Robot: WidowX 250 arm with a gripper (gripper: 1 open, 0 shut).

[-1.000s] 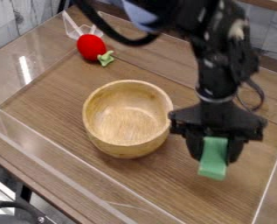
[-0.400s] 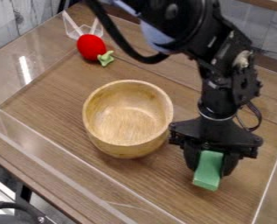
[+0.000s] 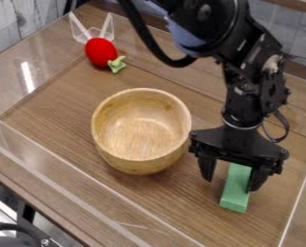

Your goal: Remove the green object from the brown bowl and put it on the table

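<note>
Gripper [image 3: 236,178] points straight down, black fingers spread wide either side of the green object [image 3: 236,194], one flat matte rectangular block lying on the table [image 3: 103,198] just beside the brown bowl [image 3: 141,129]. One bowl: round, light wood, thick rim, visible grain. One red strawberry-like toy [image 3: 102,51] sits well apart near the far acrylic wall. No legible writing anywhere.

A robot test lab. Low clear acrylic walls [image 3: 26,145] fence the wood-grain desk [image 3: 65,96]. A black robot arm [image 3: 252,77] works above that desk.
</note>
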